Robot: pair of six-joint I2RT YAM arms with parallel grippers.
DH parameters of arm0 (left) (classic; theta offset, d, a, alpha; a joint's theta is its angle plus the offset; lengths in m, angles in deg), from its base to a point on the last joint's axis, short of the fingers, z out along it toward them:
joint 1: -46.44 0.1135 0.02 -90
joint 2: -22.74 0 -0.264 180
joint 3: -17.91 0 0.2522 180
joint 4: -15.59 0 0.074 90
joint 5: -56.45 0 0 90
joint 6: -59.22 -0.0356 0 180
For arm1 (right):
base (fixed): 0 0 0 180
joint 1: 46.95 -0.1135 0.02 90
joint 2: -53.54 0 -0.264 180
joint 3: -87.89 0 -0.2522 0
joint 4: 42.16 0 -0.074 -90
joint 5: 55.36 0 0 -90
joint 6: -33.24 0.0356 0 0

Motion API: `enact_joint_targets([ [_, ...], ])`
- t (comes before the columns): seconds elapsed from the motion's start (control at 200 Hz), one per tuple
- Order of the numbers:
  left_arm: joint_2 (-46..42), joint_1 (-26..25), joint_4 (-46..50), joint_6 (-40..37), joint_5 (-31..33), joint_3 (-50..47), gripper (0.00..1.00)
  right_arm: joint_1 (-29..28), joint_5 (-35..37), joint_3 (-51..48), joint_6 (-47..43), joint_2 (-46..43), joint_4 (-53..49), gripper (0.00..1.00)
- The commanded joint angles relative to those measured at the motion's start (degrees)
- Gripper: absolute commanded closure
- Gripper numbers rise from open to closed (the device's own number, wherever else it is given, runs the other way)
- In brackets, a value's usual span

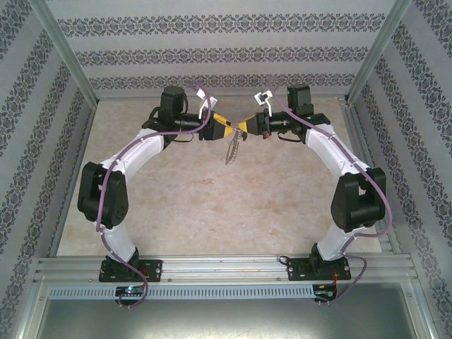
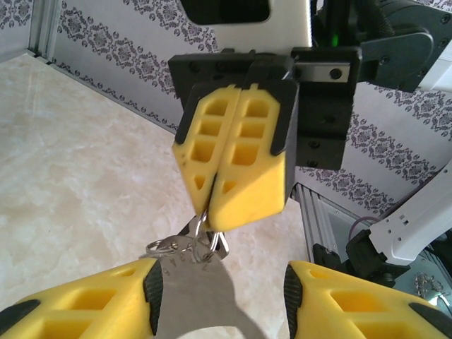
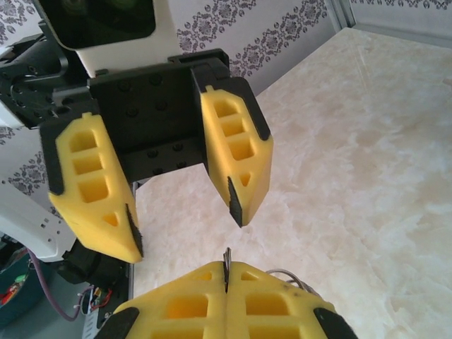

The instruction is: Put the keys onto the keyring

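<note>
Both grippers meet in mid-air over the back of the table. My right gripper (image 1: 244, 128) (image 2: 214, 220) (image 3: 227, 272) is shut on a thin wire ring of the keyring (image 2: 200, 224); a sliver of metal (image 3: 227, 258) sticks out between its pads. More small rings (image 2: 165, 246) and a flat silver-grey piece (image 2: 194, 296) hang from that ring, and the bundle (image 1: 232, 150) dangles under the fingertips. My left gripper (image 1: 224, 129) (image 2: 222, 293) (image 3: 185, 233) is open. The flat piece hangs beyond its fingertips (image 2: 152, 291), touching neither pad. I cannot pick out the keys among the metal.
The beige marbled tabletop (image 1: 212, 212) lies below. Patterned walls (image 1: 212, 56) close in the back and sides. An aluminium rail (image 1: 226, 268) with both arm bases runs along the near edge.
</note>
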Motion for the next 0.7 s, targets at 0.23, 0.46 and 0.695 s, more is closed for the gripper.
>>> enact_joint_targets([
  [0.23,4.2,1.4,-2.0,1.4,-2.2,3.5,0.50,-0.9,-2.4,3.6,-2.1,1.5,0.4,1.00],
  [0.46,5.0,1.5,-4.8,4.2,-3.6,4.0,0.50,-2.2,-1.5,3.6,-2.3,1.7,0.9,1.00],
  [0.695,4.9,1.5,-10.8,8.6,-5.5,1.8,0.60,-3.1,-0.8,3.4,-2.2,1.5,1.4,1.00],
])
